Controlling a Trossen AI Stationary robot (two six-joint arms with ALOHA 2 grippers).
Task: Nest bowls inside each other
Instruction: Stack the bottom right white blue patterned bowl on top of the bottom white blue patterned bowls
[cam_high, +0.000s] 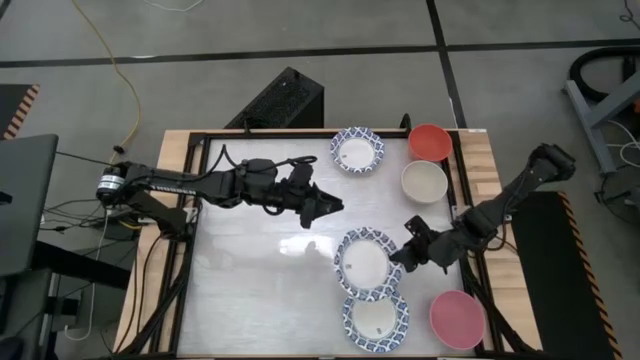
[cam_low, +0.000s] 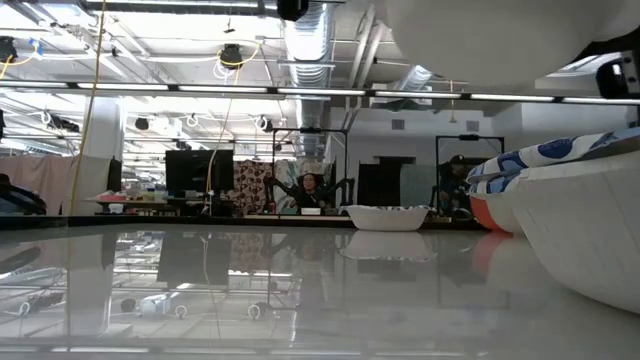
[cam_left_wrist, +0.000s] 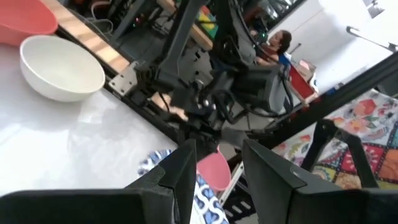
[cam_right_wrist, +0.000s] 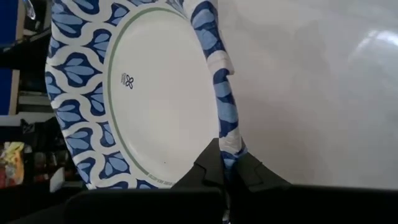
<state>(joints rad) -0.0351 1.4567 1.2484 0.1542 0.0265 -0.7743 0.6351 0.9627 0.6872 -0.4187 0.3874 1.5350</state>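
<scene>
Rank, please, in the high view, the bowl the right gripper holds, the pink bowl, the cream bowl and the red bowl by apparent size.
1. Blue-rimmed bowl pinched by the right gripper
2. Pink bowl
3. Cream bowl and red bowl: too alike to rank.

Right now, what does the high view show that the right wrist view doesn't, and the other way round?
High view only: the whole table, the left end effector hovering empty mid-table, the red bowl, cream bowl, pink bowl and two more blue-rimmed bowls.
Right wrist view only: the right end effector pinched shut on a rim, plus the small mark printed inside the bowl.
Both: the blue-rimmed bowl being gripped, lifted above another.
</scene>
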